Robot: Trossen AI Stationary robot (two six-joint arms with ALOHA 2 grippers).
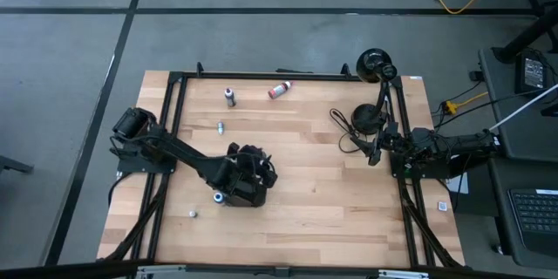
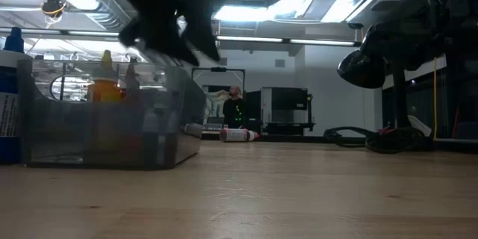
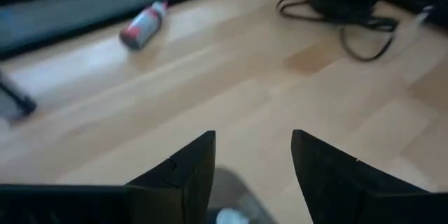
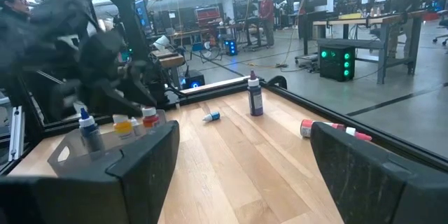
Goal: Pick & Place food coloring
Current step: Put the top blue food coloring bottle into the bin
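The left gripper (image 1: 234,193), fingers spread with nothing between them, hangs over the translucent grey plastic tray (image 2: 97,131), which holds upright capped food coloring bottles (image 4: 115,124) near the smooth pale wood-plank table's (image 1: 305,192) front left. Loose bottles lie along the far edge, one red-and-white bottle (image 1: 278,91) on its side and one dark bottle (image 1: 230,97) upright, with open wood in between. The right gripper (image 1: 375,150), fingers wide apart and empty, waits at the right edge beside coiled black cable (image 1: 353,122).

Left gripper (image 1: 247,185) above tray (image 2: 104,131) at tabletop (image 1: 305,192) front-left. Bottles (image 4: 115,124) upright in tray. Upright bottle (image 1: 230,97) and lying bottle (image 1: 278,90) near far edge. Right gripper (image 1: 375,150) at right edge, well apart.
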